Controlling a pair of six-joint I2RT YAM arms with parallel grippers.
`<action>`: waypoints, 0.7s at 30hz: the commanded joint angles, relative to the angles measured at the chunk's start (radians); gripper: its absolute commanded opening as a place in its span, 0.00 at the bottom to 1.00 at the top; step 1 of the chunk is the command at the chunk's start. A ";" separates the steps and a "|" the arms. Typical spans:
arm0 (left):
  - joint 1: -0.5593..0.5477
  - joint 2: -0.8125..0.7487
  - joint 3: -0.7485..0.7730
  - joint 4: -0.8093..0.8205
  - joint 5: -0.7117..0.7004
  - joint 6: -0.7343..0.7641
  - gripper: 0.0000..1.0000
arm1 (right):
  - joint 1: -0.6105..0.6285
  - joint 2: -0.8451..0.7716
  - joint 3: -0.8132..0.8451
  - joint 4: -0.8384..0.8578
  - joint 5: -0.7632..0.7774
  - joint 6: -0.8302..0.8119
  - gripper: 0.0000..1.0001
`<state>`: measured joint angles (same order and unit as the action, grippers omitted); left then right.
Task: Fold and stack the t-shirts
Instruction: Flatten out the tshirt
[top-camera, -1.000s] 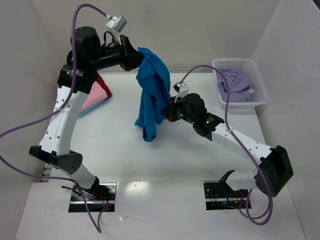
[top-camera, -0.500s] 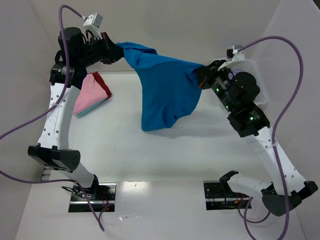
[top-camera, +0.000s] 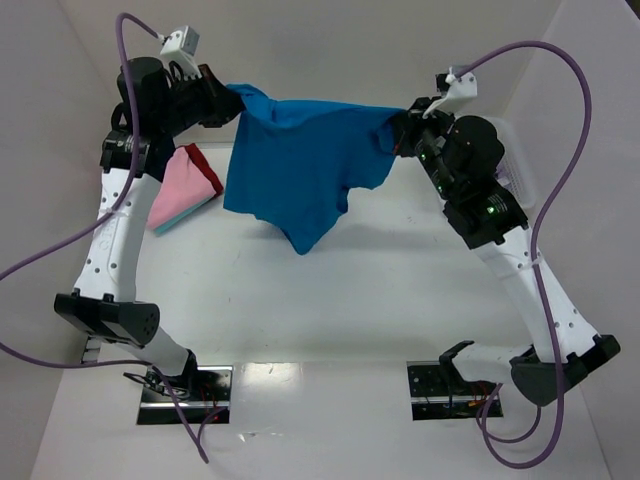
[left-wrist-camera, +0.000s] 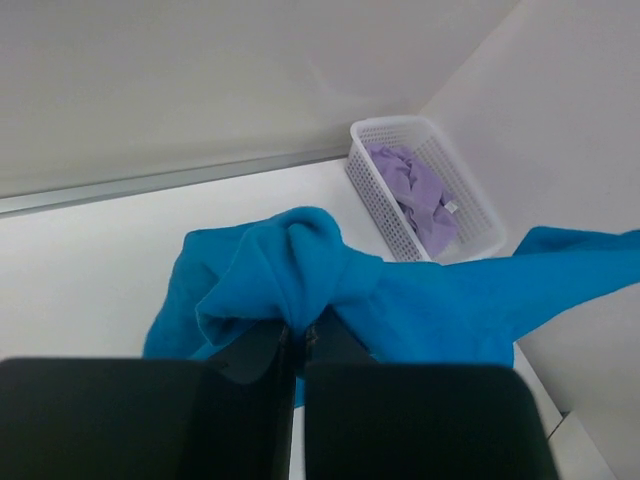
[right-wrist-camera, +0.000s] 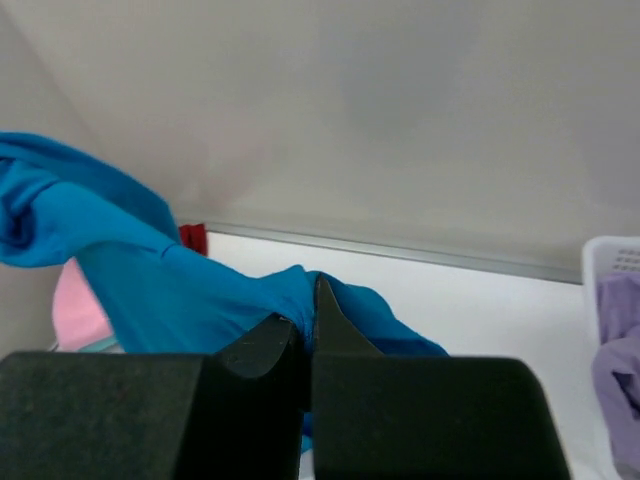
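A: Blue t-shirt, where?

B: Up off the table, strung between both grippers and sagging to a point below them. Left gripper is clamped on one top corner, right gripper on the other.

A: Do the wrist cams back that up?

B: Yes. Left wrist: jaws pinched together, bunched blue cloth right at the tips. Right wrist: same, a blue fold nipped at the tips. In the top view the cloth hides both sets of fingertips.

A: Other shirts?

B: Pink t-shirt and red t-shirt lie folded together on the table, under the left gripper, a bit to its near side. Right wrist only gets slivers of them past the blue cloth.

A: Lavender?

B: Lavender t-shirt is crumpled in the white basket. It's clear in the left wrist view, out beyond that gripper's tips. In the top view the right arm covers nearly all of the basket.
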<state>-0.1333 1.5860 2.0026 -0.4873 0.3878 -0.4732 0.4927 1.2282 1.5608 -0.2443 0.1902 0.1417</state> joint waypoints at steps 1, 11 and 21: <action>0.027 -0.084 -0.011 0.000 -0.147 0.054 0.00 | -0.028 0.003 0.122 0.053 0.242 -0.076 0.00; 0.027 -0.326 -0.389 -0.066 -0.213 0.120 0.05 | -0.048 0.109 0.248 -0.024 0.426 -0.059 0.00; 0.027 -0.386 -0.688 -0.037 -0.170 0.119 0.63 | -0.057 -0.047 0.013 -0.144 0.301 0.058 0.00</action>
<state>-0.1246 1.2076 1.3766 -0.5064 0.2634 -0.3927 0.4706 1.3109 1.6131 -0.3965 0.4244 0.1604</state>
